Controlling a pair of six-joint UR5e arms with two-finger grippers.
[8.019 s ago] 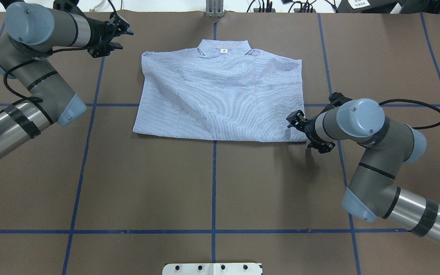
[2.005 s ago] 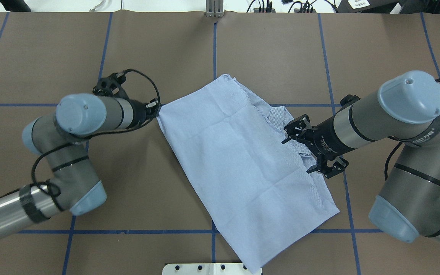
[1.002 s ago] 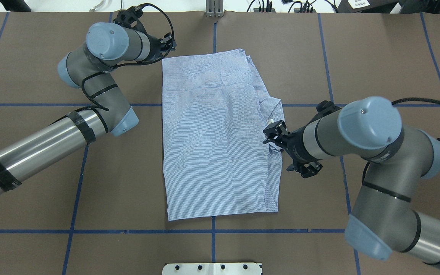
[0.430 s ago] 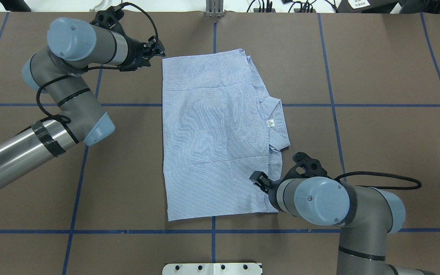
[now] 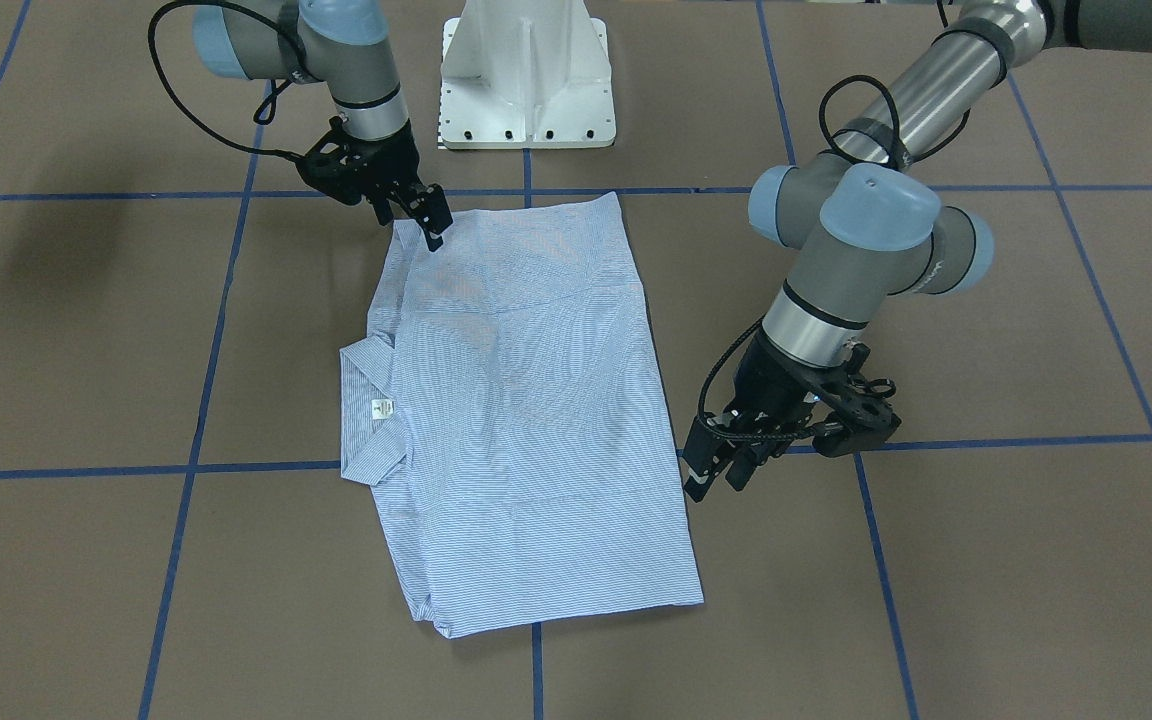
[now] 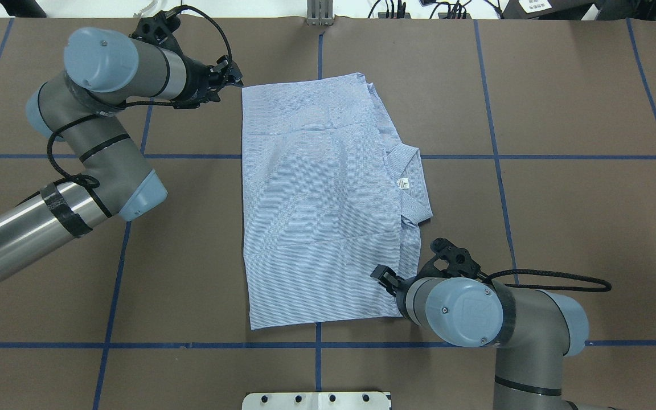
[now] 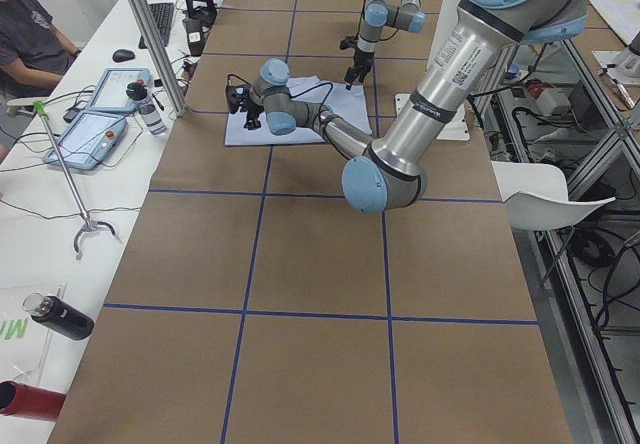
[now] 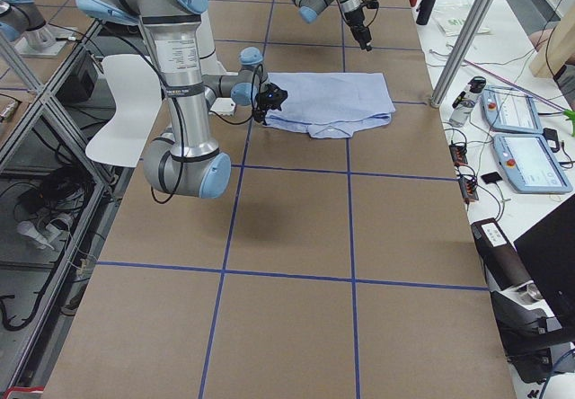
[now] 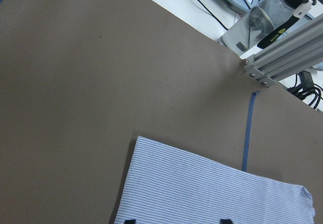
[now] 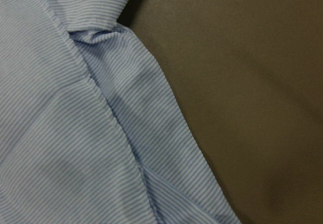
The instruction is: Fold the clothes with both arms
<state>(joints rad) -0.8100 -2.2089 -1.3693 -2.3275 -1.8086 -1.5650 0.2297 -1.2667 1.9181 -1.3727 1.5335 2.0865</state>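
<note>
— Where is the shirt (image 6: 316, 199)?

— Flat at the middle of the table (image 6: 561, 85), folded into a long panel that runs away from the robot. The collar (image 6: 413, 165) and its neck label (image 6: 402, 183) stick out on the robot's right side.

— And the step in hand?

— It looks like taking hold for the next fold. To do it well, the left gripper (image 5: 716, 478) and the right gripper (image 5: 416, 228) should each come in low at their own corner. Each should pinch every layer there, not just the top one. Then both should lift and carry evenly, so the panel keeps square and the collar is not dragged out of line.

— How does the left gripper stand?

— Its fingers are apart, moderately wide. The left wrist view shows both tips at its lower edge, with striped cloth ahead of them. It sits by the far left corner of the shirt and holds nothing. The tips do not touch the cloth; they are well above it.

— And the right one?

— It hangs over the near right corner, by the folded edge. From the front its fingers look parted, with nothing clamped. Its own wrist view shows only cloth and table and no tips, so how wide they stand is uncertain.
</note>
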